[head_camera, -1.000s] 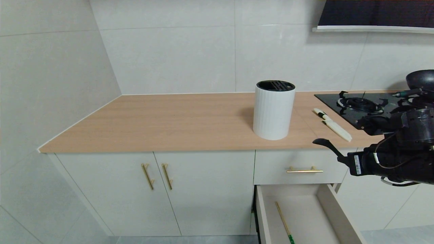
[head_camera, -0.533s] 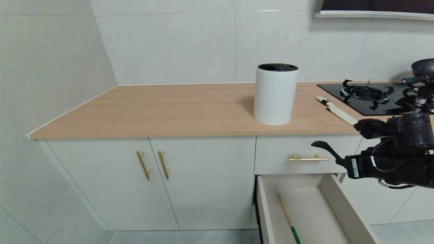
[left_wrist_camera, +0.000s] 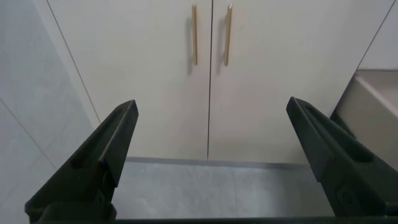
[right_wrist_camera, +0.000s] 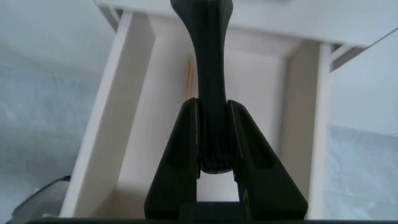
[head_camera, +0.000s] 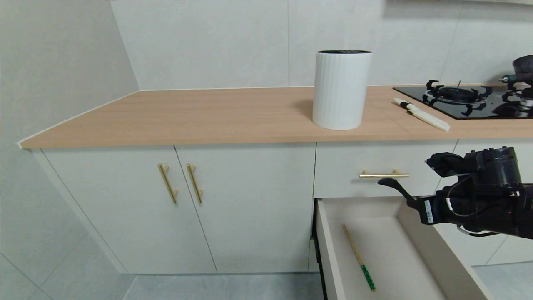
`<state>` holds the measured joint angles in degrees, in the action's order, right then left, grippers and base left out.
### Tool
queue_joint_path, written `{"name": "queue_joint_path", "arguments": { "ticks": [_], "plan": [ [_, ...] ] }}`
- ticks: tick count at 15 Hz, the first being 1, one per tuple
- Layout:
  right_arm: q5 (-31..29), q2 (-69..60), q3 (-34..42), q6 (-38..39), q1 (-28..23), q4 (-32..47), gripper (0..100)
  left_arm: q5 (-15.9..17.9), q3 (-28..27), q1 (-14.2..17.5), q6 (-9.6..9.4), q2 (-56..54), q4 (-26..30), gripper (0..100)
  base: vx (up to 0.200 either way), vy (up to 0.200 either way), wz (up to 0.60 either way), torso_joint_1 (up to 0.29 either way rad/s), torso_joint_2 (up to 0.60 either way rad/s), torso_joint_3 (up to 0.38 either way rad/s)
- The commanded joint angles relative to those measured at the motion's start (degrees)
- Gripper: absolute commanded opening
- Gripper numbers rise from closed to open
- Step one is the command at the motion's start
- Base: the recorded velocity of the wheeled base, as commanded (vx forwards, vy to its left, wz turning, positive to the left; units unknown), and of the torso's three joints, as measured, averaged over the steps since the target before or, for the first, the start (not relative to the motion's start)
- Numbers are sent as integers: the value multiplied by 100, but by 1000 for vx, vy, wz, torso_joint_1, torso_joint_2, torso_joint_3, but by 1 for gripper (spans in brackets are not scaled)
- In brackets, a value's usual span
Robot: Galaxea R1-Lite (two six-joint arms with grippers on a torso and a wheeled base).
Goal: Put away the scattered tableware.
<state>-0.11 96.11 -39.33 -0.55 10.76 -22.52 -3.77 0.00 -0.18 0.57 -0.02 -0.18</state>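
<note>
Sinking below the counter (head_camera: 208,112) to just over the open drawer (head_camera: 329,250) — right gripper (head_camera: 418,205) pinches a black utensil (head_camera: 390,184), chopstick (head_camera: 358,256) already inside. Drop looks next; left gripper (left_wrist_camera: 211,109) spread, knife (head_camera: 422,115) waits up top.

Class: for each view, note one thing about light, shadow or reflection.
Head view: the white ribbed holder throws a shadow leftward on the countertop; the glossy hob carries reflections. Left wrist view: the open left pincer is silhouetted against pale cabinet doors. Right wrist view: the right pincer, shut on a black utensil, stands dark against the pale drawer.
</note>
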Motion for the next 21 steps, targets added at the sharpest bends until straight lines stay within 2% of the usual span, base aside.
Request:
{"name": "queue_joint_path", "arguments": {
  "ticks": [1, 6, 10, 13, 16, 17, 21],
  "plan": [
    [-7, 83, 22, -7, 22, -16, 0, -1, 0, 1, 4, 2, -8, 100, 0, 0, 0, -154, 456, 290],
    [-24, 189, 153, -7, 66, -359, 0, -10, 0, 1, 4, 2, -8, 100, 0, 0, 0, -123, 440, 305],
    [-15, 470, 118, -68, 119, -420, 0, -1, 0, 1, 4, 2, -8, 100, 0, 0, 0, -25, 107, 64],
    [-51, 1446, 127, -42, 136, -1141, 0, -1, 0, 1, 4, 2, -8, 100, 0, 0, 0, 0, 0, 0],
    [-270, 2333, -145, 72, 119, -1185, 0, -1, 0, 1, 4, 2, -8, 100, 0, 0, 0, 0, 0, 0],
    [-595, 2940, -339, 248, 110, -1194, 0, -1, 0, 1, 4, 2, -8, 100, 0, 0, 0, 0, 0, 0],
    [-639, 3511, -550, 257, -13, -1194, 0, -10, 0, 1, 4, 2, -8, 100, 0, 0, 0, 0, 0, 0]
  ]
}}
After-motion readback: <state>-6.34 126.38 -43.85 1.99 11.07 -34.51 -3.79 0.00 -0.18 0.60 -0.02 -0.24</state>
